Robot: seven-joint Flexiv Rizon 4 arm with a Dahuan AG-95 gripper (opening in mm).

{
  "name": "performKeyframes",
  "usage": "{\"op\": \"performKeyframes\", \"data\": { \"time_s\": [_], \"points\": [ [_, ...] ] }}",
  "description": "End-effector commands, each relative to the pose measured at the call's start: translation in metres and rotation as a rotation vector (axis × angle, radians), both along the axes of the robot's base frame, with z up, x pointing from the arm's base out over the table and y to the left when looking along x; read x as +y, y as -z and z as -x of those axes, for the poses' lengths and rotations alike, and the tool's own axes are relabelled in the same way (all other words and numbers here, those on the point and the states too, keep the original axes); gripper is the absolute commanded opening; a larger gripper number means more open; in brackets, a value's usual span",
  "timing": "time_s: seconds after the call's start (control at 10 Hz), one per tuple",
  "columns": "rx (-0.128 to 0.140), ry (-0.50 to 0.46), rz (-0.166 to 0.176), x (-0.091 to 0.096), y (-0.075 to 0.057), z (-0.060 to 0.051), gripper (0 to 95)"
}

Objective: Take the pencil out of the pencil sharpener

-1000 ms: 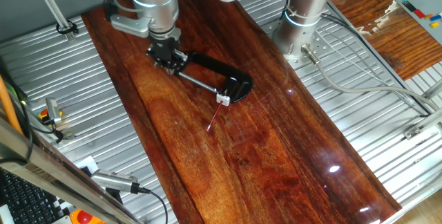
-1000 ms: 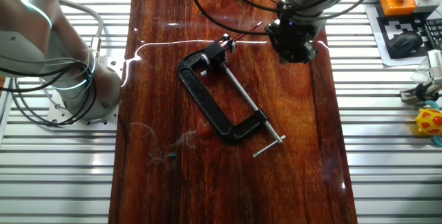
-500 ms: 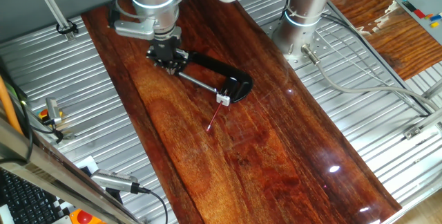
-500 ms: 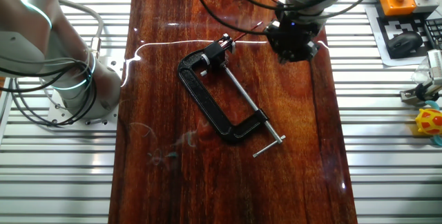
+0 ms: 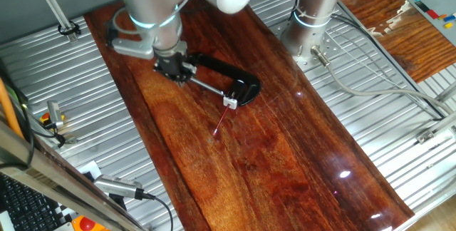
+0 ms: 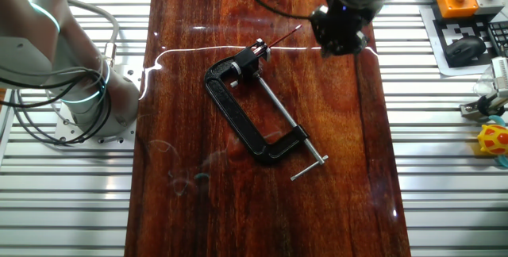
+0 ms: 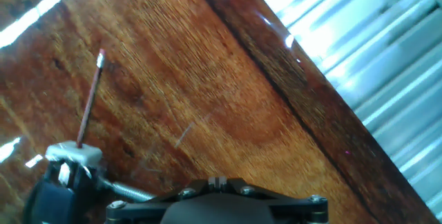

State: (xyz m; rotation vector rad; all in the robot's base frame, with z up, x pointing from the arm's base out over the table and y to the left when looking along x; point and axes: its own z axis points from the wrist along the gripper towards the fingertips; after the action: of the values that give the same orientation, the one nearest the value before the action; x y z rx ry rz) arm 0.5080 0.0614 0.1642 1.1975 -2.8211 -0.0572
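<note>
The pencil (image 5: 222, 120) is a thin red stick lying flat on the wooden board, one end stuck in the small white pencil sharpener (image 5: 230, 103). Both also show in the other fixed view, pencil (image 6: 283, 36) and sharpener (image 6: 258, 49), and at the left of the hand view, pencil (image 7: 90, 99) and sharpener (image 7: 74, 155). My gripper (image 6: 340, 36) hangs over the board's edge, to the side of the pencil's free end and apart from it. In the hand view the gripper (image 7: 217, 182) has its jaws together, holding nothing.
A glossy black C-clamp (image 6: 238, 118) with a silver rod (image 6: 279, 108) lies mid-board, the sharpener against its end. Ribbed metal table (image 7: 387, 51) borders the board. A second arm's base (image 5: 313, 17) stands beside the board. Buttons and a mouse (image 6: 464, 49) lie off the board.
My gripper has shifted a little along the board's edge, coming about level with the pencil's free end. The pencil, sharpener and clamp have not moved.
</note>
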Motion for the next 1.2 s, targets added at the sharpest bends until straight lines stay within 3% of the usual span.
{"op": "performKeyframes", "data": {
  "time_s": [0.1, 0.2, 0.5, 0.8, 1.1, 1.2],
  "points": [
    [-0.007, 0.250, 0.011, 0.039, 0.004, 0.013, 0.0],
    [-0.008, 0.289, 0.015, 0.056, 0.006, 0.022, 0.0],
    [-0.020, 0.292, 0.015, 0.057, 0.006, 0.023, 0.0],
    [-0.009, 0.231, 0.007, 0.057, 0.006, 0.023, 0.0],
    [0.013, 0.281, 0.004, 0.065, 0.010, 0.024, 0.0],
    [0.014, 0.289, 0.003, 0.077, 0.014, 0.026, 19.0]
  ]
}}
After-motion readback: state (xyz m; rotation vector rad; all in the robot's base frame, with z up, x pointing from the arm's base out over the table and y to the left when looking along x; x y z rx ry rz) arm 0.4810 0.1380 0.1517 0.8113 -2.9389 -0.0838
